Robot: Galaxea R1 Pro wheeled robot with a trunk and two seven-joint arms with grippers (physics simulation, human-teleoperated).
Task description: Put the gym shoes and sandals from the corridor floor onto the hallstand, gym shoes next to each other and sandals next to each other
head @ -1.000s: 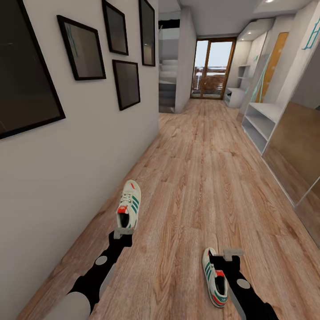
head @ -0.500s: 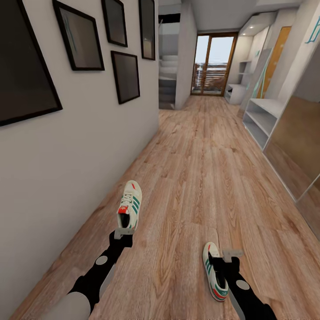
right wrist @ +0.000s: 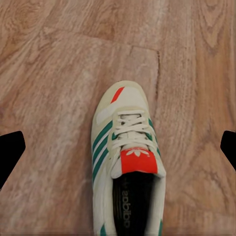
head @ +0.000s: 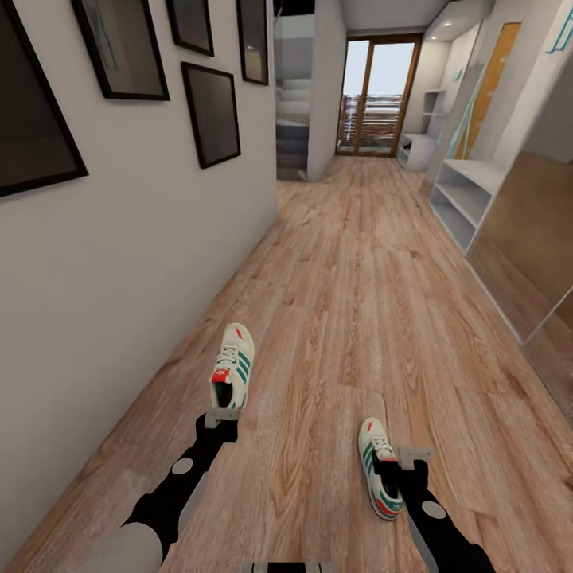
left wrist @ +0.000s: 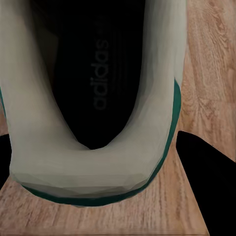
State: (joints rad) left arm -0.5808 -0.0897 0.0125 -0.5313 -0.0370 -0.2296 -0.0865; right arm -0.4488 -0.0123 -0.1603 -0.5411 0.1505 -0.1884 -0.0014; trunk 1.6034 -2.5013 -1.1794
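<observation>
Left gripper (head: 222, 415) jaws spread wide around sneaker heel (left wrist: 93, 177), right gripper (head: 415, 456) jaws wide too — above second sneaker (right wrist: 128, 162), untouched.

R gym shoe (head: 380, 473) heel behind R tool (head: 415, 455); far shelving (head: 434, 127) tiny.

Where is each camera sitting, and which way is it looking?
Head view: up on the robot's head, looking forward and down the corridor floor; both arms show, the left end effector behind the left gym shoe, the right end effector beside the right gym shoe.
Left wrist view: on the left arm, looking into the left gym shoe's heel opening; dark fingers at the edges.
Right wrist view: on the right arm, looking down on the right gym shoe; fingertips at both sides.
Shared: each wrist view shows a shoe also in the head view.
</observation>
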